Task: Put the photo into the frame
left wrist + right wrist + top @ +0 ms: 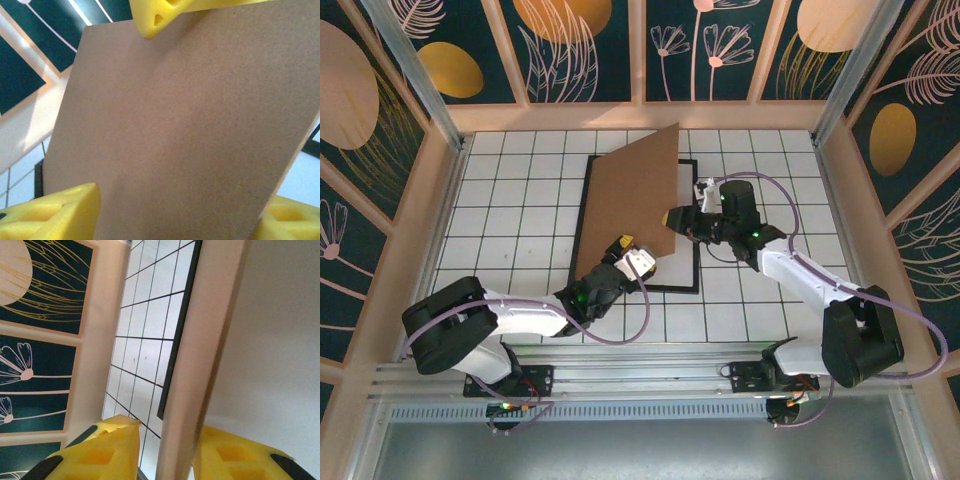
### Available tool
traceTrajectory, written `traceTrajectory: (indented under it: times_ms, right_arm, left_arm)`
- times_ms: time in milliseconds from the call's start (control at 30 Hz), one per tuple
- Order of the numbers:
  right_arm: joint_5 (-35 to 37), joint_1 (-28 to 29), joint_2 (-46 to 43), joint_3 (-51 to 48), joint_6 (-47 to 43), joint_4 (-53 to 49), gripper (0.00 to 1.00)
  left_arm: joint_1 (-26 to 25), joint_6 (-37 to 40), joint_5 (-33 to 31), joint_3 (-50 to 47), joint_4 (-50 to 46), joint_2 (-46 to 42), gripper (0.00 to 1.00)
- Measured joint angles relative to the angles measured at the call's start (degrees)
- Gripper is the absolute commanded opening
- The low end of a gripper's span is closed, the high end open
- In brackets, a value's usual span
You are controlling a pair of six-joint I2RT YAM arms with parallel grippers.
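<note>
Step in hand: backing board (635,195) is held tilted over the frame (665,288), which lies flat on the tabletop (500,200). Right gripper (682,220) jaws stand open around the board's right edge; left gripper (625,252) jaws stand apart astride its lower corner. Probable next move: lower the board to lie flat in the frame

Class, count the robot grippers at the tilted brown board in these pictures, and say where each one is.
2. The left gripper straddles the near edge of the brown board; the right gripper is open at its right edge. None seems hidden.
</note>
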Motion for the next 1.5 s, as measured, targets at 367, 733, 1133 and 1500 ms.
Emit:
traceTrajectory:
  times_ms: [367,733,1133,1500]
  right_arm:
    - [0.85,-0.17,0.02,0.31,-1.64,-1.73,0.37]
    - [7.93,-6.62,-6.03,0.46,-6.54,-12.48,0.57]
    - [19.82,-4.59,2.99,-3.82,-8.66,-16.02,0.59]
    - [19.50,-0.76,13.62,-3.37,-7.48,-9.97,0.56]
  left_arm:
    - [0.00,-5.55,-0.57,-0.39,-0.02,0.72,0.48]
    - [0.00,-9.29,-2.51,-1.33,0.74,1.75,0.44]
    - [0.00,-11.15,-3.63,-1.66,2.43,2.47,0.41]
    - [0.00,-11.47,-3.82,-1.86,2.62,2.47,0.41]
